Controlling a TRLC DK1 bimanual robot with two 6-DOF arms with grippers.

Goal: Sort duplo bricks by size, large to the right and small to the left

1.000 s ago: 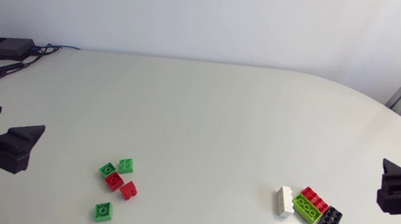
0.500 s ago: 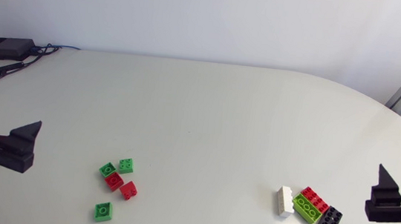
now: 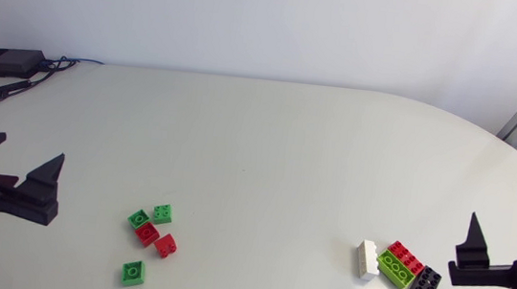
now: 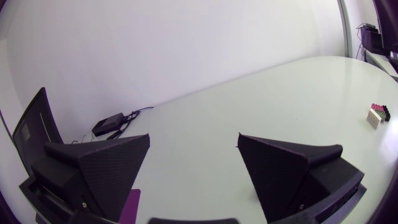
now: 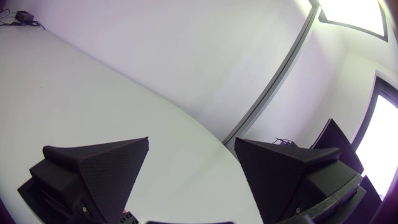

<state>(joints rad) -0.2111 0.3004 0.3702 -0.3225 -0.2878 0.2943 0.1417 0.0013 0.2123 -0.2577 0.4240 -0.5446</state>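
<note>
small group: five little square bricks, close together on the left part of the desk, most hollow side up.
top green brick: just beside the left green brick.
middle red brick: touches the left green one.
tilted red brick: just below the middle red one.
lone green brick: a bit apart, nearest the front.
big group: four long bricks packed side by side on the right.
white long brick: at the left end.
lime long brick: next to it.
red long brick: behind the lime one.
black long brick: at the right end.

Bright, even light with only faint shadows.
</note>
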